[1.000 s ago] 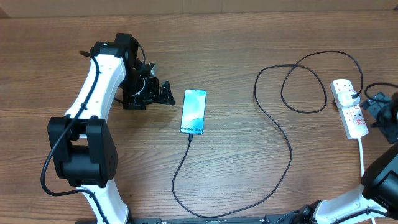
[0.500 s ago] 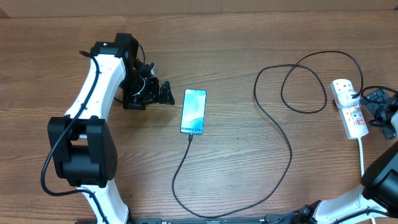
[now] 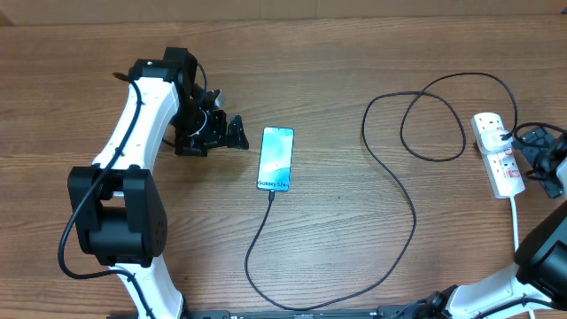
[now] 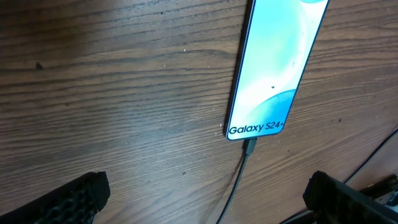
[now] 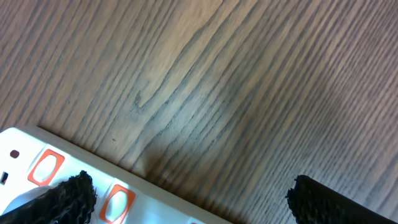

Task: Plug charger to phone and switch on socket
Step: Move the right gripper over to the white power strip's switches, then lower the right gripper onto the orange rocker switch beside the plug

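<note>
The phone (image 3: 275, 159) lies on the wooden table with its blue-teal screen up; it also shows in the left wrist view (image 4: 277, 68). The charger cable (image 3: 390, 177) has its small tip in the phone's bottom end (image 4: 249, 147) and loops across to its white plug in the socket (image 3: 496, 159) at the far right. My left gripper (image 3: 237, 133) is open and empty just left of the phone. My right gripper (image 3: 538, 161) is open, right beside the socket; one fingertip (image 5: 68, 198) hangs over the white strip (image 5: 37, 168) by its red-marked switches.
The socket's thick white cord (image 3: 516, 226) runs toward the front edge at the right. The black cable loops over the right half of the table. The left arm's base (image 3: 198, 313) stands at the front left.
My right gripper has shifted a little toward the far side of the table since a second ago. The left arm, phone and cable have not moved.
</note>
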Available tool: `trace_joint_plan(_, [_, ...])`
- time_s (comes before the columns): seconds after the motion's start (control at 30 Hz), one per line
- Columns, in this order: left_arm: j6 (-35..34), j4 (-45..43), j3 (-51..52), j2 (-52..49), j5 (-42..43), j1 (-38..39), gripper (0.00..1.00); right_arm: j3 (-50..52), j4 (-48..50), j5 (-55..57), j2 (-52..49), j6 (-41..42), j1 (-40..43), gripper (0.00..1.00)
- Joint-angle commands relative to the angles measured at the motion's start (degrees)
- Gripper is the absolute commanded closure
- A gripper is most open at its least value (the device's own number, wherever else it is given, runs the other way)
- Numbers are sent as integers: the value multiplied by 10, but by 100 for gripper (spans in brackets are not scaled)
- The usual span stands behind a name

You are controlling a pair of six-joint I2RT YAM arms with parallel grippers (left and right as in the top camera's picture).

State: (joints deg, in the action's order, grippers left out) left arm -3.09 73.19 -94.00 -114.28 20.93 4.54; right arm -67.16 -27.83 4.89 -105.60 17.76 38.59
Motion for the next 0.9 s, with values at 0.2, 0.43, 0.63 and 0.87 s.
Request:
trace_joint_plan(0.2, [-8, 0, -3, 6, -2, 4, 0, 35, 29, 0, -6, -3, 0, 0])
trace_joint_plan(0.43, [-8, 0, -3, 6, -2, 4, 0, 36, 29, -1, -23, -3, 0, 0])
trace_joint_plan(0.63, [-8, 0, -3, 6, -2, 4, 0, 36, 29, -4, -36, -3, 0, 0])
trace_joint_plan(0.87, [-8, 0, -3, 6, -2, 4, 0, 36, 32, -38, -37, -3, 0, 0])
